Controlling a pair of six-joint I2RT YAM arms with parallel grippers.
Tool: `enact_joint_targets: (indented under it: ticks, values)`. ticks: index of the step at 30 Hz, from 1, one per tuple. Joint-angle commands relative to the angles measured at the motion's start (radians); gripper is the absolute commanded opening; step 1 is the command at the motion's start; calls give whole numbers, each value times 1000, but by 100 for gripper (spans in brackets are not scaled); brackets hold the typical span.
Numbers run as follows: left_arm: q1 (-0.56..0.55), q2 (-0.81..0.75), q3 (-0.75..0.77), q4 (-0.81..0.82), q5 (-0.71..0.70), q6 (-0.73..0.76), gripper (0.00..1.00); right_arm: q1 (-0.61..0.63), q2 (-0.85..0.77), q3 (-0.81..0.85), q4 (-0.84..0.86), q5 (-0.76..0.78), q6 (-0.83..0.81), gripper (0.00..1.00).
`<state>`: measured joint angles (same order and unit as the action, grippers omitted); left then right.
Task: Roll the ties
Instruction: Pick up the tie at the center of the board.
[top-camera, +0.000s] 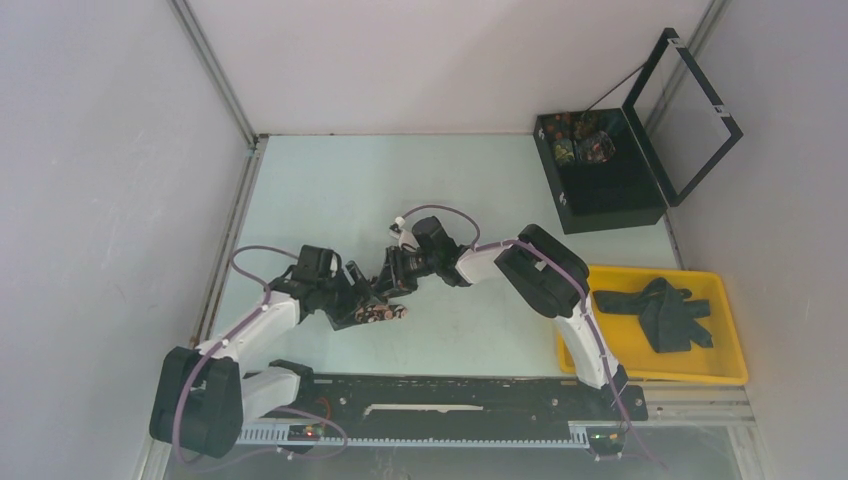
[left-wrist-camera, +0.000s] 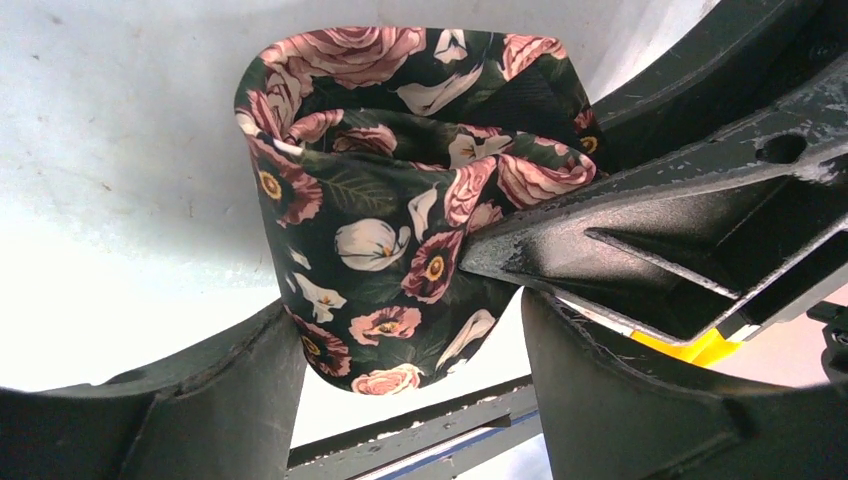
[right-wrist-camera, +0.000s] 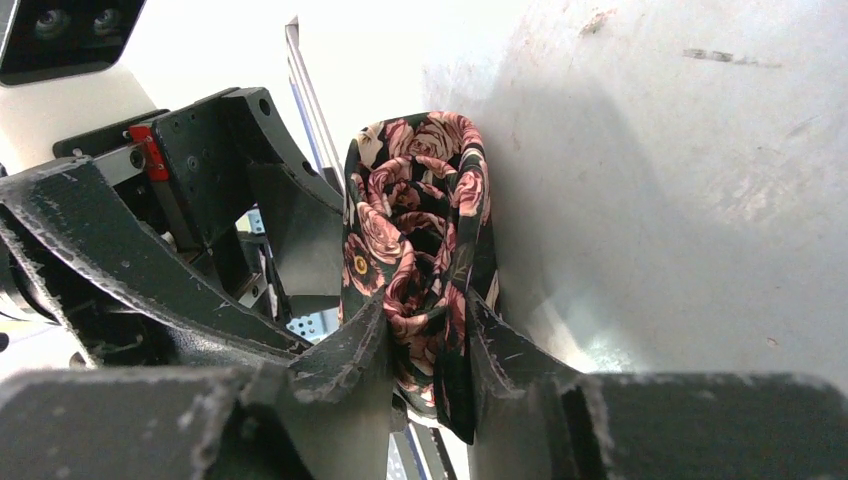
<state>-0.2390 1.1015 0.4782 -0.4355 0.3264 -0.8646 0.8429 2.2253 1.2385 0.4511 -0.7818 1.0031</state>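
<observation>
One floral tie (right-wrist-camera: 415, 240), rolled, is pinched by the right gripper (right-wrist-camera: 425, 325). We see the left gripper (left-wrist-camera: 405, 318) spread apart around the roll

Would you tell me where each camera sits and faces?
Top external: above and behind, facing the table; left arm and right arm show.
Left wrist: on left arm, facing the tie; left fingers flank it.
Right wrist: on right arm, facing the tie; right fingers pinch it.
Shared: all three show the tie.
</observation>
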Motion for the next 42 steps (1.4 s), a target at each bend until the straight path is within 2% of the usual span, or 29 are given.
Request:
enact_joint_targets:
  ticks: [1, 10, 19, 42]
  values:
    - [18, -36, 47, 127, 4, -64, 78, 38, -19, -3, -23, -96, 30, 26]
    - [19, -122, 101, -10, -1, -59, 79, -10, -57, -4, -92, -98, 34, 26]
    - [20, -188, 167, -177, -86, 8, 80, -84, -99, -2, -136, -93, 64, 25]
    - [17, -257, 119, -166, -105, 80, 77, -231, -150, -3, -257, -92, -4, 25]
